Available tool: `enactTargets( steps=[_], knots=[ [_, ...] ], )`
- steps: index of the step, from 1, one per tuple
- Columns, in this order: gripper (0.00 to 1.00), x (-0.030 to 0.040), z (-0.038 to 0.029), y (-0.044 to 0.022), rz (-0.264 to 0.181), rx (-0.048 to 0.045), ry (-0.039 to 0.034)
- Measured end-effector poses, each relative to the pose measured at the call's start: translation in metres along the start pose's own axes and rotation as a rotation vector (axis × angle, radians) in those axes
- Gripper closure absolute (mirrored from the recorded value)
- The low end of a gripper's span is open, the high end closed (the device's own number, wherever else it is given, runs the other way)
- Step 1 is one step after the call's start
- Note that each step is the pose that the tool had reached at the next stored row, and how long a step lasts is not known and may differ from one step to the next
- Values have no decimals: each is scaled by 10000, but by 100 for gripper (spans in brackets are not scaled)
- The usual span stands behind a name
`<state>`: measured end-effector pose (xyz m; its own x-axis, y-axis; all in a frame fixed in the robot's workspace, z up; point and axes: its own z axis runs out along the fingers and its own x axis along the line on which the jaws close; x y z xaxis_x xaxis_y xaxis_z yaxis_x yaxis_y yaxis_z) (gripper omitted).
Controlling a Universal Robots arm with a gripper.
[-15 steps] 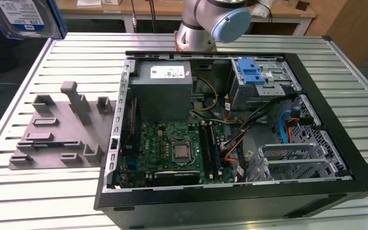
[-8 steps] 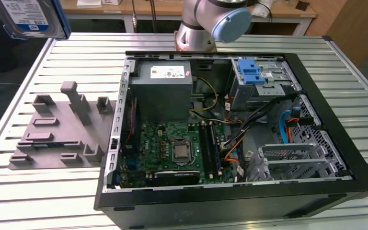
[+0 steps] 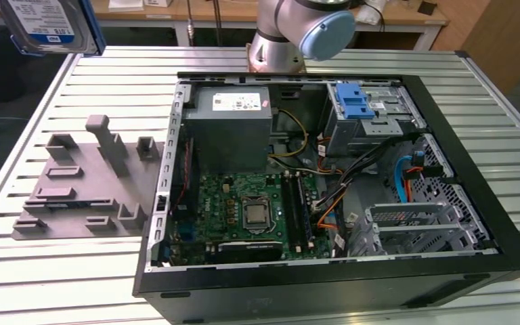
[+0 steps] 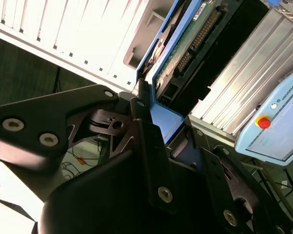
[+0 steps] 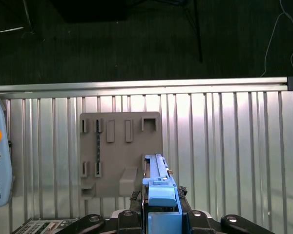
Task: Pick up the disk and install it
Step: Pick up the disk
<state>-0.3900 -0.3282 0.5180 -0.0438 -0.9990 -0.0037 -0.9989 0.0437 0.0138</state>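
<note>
Sitting clamped in end effector (image 4: 167,123): disk (image 4: 186,45)

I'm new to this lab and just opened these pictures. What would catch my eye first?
The open computer case lying on the slatted metal table, green motherboard exposed, dominates the exterior view. At that view's top left the disk hangs above the table; both wrist views show the gripper clamped on its blue bracket. A grey fixture plate lies on the table at the exterior view's left of the case.
</note>
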Motion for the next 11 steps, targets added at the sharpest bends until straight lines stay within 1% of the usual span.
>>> enactTargets(
  steps=[7, 11],
  knots=[
    [64, -4, -1, -80, 0, 0, 0],
    [64, -6, -3, -141, 0, -1, 1]
  ],
)
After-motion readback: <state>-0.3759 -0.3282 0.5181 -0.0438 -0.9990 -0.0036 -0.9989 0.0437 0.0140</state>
